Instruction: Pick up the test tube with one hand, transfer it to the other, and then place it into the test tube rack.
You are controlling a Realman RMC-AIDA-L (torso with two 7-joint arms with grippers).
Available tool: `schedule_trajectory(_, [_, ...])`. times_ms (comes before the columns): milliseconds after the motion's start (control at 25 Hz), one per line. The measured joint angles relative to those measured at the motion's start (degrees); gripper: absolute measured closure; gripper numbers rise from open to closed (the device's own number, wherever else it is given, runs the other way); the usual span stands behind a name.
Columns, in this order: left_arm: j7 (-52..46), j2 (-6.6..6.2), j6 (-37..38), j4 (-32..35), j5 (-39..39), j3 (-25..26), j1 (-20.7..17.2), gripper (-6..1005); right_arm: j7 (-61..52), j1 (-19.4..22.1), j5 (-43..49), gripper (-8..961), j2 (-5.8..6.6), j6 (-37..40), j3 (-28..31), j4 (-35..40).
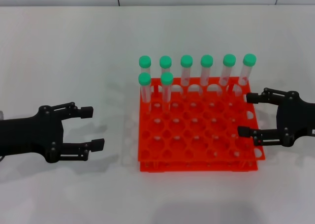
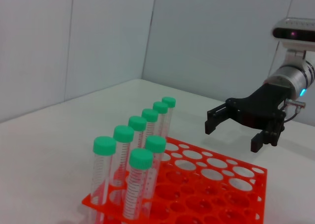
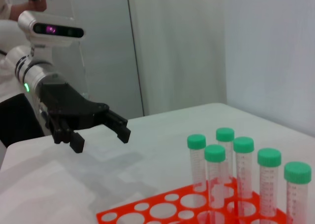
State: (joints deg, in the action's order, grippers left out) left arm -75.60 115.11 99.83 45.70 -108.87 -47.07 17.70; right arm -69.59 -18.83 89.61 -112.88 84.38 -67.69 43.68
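Nearest the head camera, the left gripper [image 1: 93, 128] hovers low over the white table [image 1: 74, 51], well to the left of the test tube rack [image 1: 197, 135]. Its two black fingers are spread wide, with nothing between them. Seen from the right wrist, the same gripper [image 3: 101, 133] hangs above the tabletop, fingers apart.

Right gripper [image 1: 248, 114] sits at the rack's right edge, its fingers also spread and empty, one finger over the rack's right rim, the other also over the rack's right rim. From the left wrist view this gripper [image 2: 236, 130] floats above the rack's far side, not touching it.

Rack: orange-red, square, flat on the table between the two grippers; most holes are open.

Eight green-capped tubes stand upright in the rack. Six fill the back row [image 1: 197, 69]. Two more stand in the next row forward at the left end; one of these, the test tube [image 1: 167, 88], is in the second column. Neither gripper touches any tube.
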Motion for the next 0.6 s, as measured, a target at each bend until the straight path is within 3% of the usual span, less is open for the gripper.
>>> schedule_trajectory(600, [-0.4, 0.03, -0.4, 0.3, -0.1, 0.2, 0.3, 129, -1.1, -1.0, 1.6, 78, 0.39, -0.2, 0.0, -0.9])
